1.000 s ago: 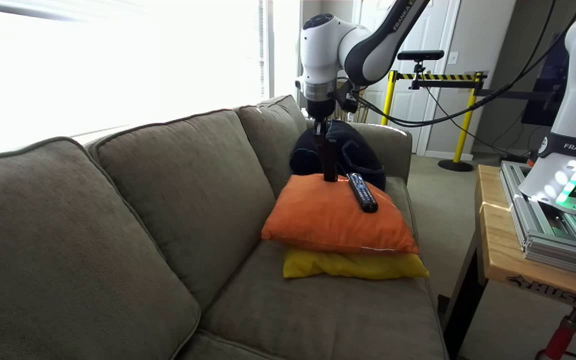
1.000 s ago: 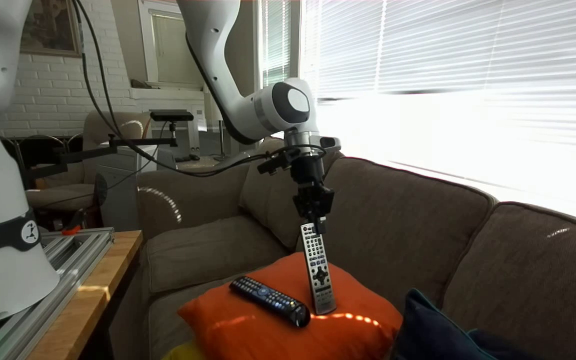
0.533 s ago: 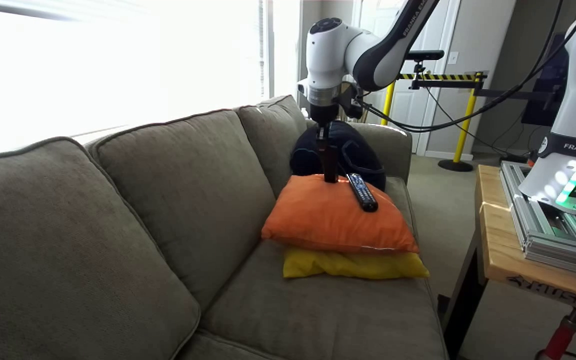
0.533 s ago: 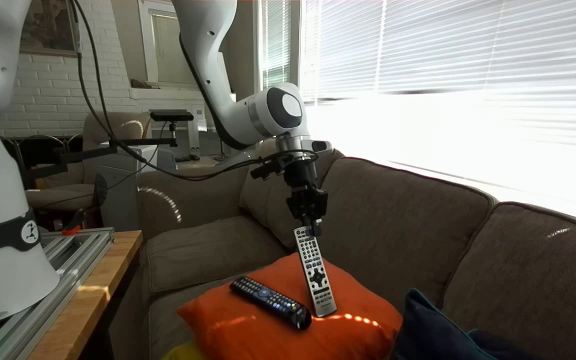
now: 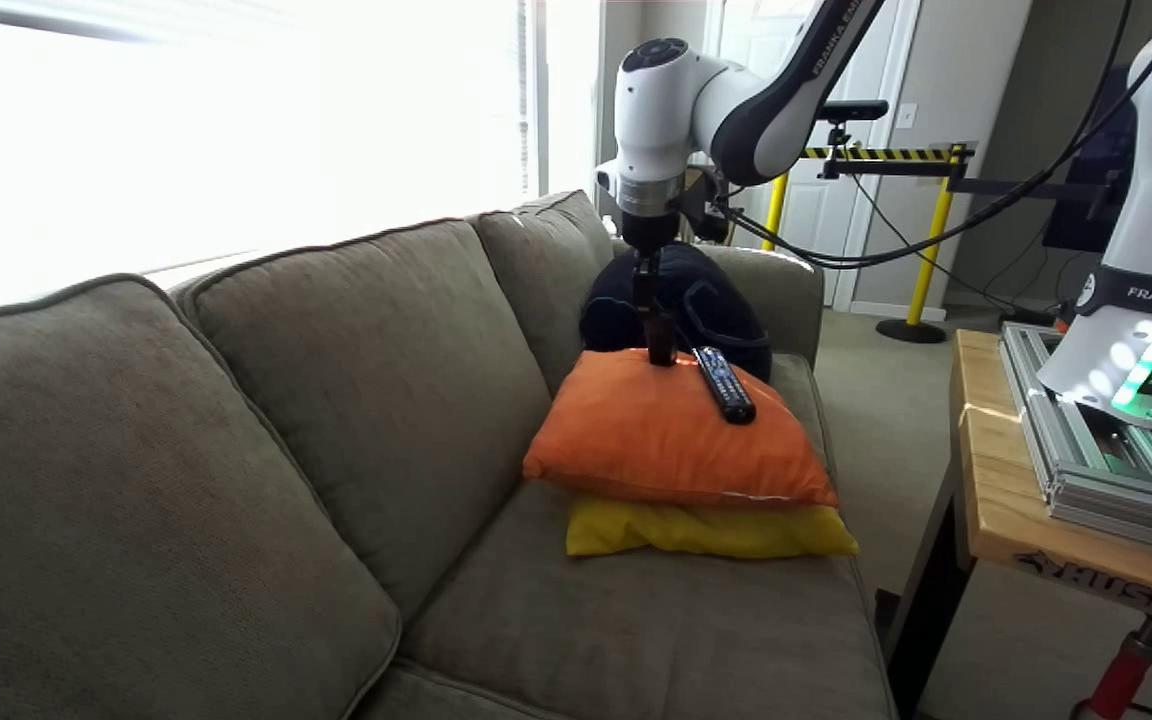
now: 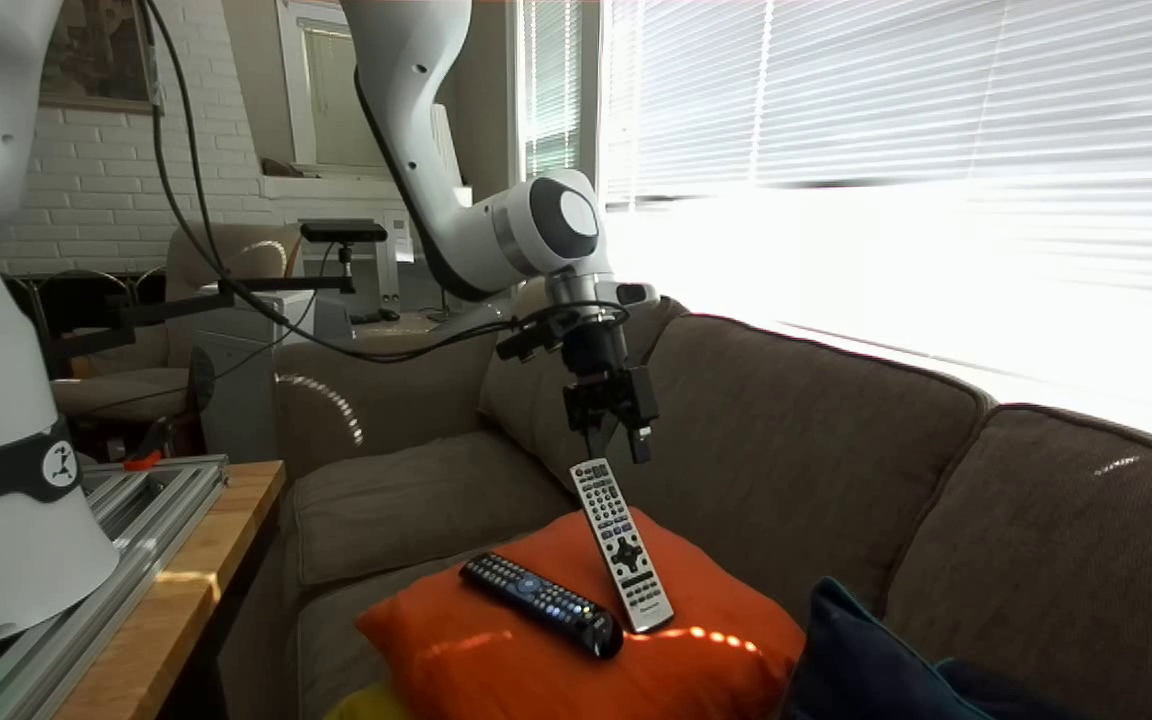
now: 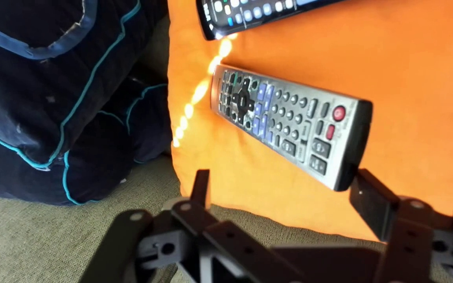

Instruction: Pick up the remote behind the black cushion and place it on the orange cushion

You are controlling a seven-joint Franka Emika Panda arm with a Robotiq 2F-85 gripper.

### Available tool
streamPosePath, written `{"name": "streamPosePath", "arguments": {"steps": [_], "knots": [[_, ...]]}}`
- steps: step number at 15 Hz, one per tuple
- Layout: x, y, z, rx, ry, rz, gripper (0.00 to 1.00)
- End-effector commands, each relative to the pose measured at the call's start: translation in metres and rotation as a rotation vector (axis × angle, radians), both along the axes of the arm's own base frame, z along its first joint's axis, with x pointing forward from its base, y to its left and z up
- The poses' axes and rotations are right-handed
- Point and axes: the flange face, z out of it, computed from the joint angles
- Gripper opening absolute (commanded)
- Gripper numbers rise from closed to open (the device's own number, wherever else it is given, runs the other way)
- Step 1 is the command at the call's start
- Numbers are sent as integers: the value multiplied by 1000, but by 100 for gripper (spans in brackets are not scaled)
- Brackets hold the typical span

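Gripper (image 7: pixel 283 192) spread wide, nothing gripped; the remote (image 7: pixel 289 124) stands tilted — foot on the orange cushion (image 5: pixel 676 440), raised end at one fingertip (image 7: pixel 372 208), touching or just beside, can't tell; long axis slopes down and away from that fingertip, toward the black cushion (image 5: pixel 706 300); next move probably needs that fingertip backed off sideways so the remote drops flat.

Both exterior views stand back from the orange cushion (image 5: pixel 666 438), facing it along the sofa (image 5: pixel 656 630) from opposite sides; the wrist view looks down from close above; all three share it.
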Motion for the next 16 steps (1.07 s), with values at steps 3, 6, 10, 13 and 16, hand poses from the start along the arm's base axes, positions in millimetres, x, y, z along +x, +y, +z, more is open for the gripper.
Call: {"name": "streamPosePath", "arguments": {"steps": [3, 6, 10, 13, 16], "knots": [[-10, 1, 33, 88, -23, -43, 100], [-9, -4, 63, 194, 37, -156, 100], [-3, -40, 113, 277, 98, -343, 100], [-8, -76, 142, 290, 137, -441, 100], [-20, -103, 160, 310, 184, -448, 100]]}}
